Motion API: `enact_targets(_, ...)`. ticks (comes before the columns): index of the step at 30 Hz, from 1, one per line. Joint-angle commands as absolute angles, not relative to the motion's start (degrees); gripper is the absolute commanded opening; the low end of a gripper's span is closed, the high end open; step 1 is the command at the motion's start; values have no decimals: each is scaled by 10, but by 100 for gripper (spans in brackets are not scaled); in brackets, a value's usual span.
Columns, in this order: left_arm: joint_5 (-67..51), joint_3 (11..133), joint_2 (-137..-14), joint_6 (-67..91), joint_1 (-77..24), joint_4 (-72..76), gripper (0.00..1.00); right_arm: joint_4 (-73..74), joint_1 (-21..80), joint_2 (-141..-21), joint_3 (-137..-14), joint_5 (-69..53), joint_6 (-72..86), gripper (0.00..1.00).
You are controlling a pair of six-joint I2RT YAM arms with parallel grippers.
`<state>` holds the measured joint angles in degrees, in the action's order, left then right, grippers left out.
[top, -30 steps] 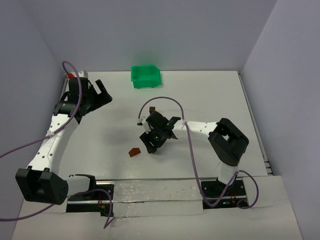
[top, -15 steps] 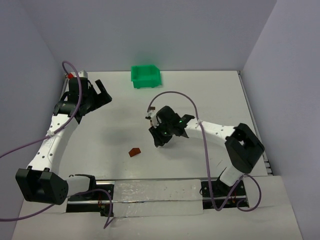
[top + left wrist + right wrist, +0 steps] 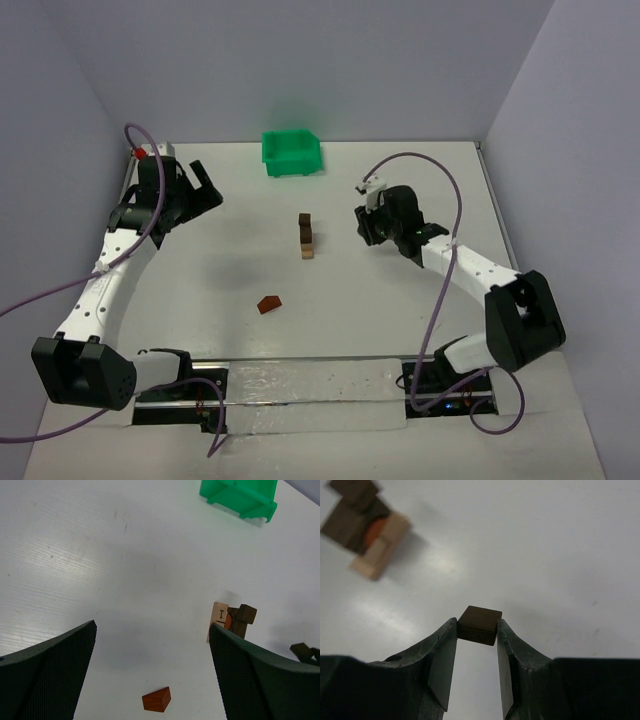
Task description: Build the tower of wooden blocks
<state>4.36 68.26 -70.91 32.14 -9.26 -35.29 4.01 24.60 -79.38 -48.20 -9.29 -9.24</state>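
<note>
The right tool (image 3: 477, 630) is clamped on a small dark brown block (image 3: 480, 621), pinching its two side faces right at the fingertips, so the block's underside is free to be set down flat. The tower (image 3: 307, 236) stands near the middle of the desk (image 3: 450, 190), a narrow stack of tan, reddish and dark pieces. The right tool hangs just to its right, apart from it, which looks like a staging spot before the block goes over the top. The left tool (image 3: 208, 185) is spread wide with nothing in it, well off at the far left, probably to keep clear of the stack while its camera looks down on the scene. A reddish-brown wedge (image 3: 268, 304) lies loose on the desk nearer the arms, likely a later piece. The green bin (image 3: 291, 152) sits at the far edge, well away from the stack
</note>
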Motion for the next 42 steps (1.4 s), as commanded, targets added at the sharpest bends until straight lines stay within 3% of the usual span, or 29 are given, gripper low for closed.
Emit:
enact_targets(1, 56, 691, -702, 316, -89, -317, 99, -96, 216, -861, -508, -17, -90, 0)
enact_targets(5, 62, 696, -703, 311, -89, -321, 99, -89, 204, -950, -591, 7, -96, 0)
enact_targets(10, 71, 701, -703, 304, -89, -320, 99, 79, 202, -1074, -747, 47, -88, 0)
enact_targets(22, 77, 705, -698, 294, -87, -310, 99, 198, 197, -1148, -806, 73, -114, 1)
enact_targets(23, 77, 704, -696, 293, -87, -309, 99, 207, 197, -1143, -794, 78, -112, 3)
enact_targets(27, 78, 703, -696, 291, -86, -308, 99, 207, 197, -1101, -735, 83, -108, 32)
enact_targets(31, 78, 708, -699, 288, -85, -308, 99, 223, 194, -1055, -690, 76, -105, 35)
enact_targets(35, 76, 711, -701, 290, -84, -305, 99, 232, 184, -1016, -655, 53, -92, 83)
enact_targets(36, 76, 712, -702, 291, -84, -305, 99, 236, 182, -1005, -654, 46, -89, 88)
enact_targets(39, 73, 711, -704, 293, -84, -304, 99, 273, 170, -984, -669, 17, -59, 100)
enact_targets(42, 74, 715, -705, 292, -84, -306, 99, 300, 167, -970, -677, 4, -39, 100)
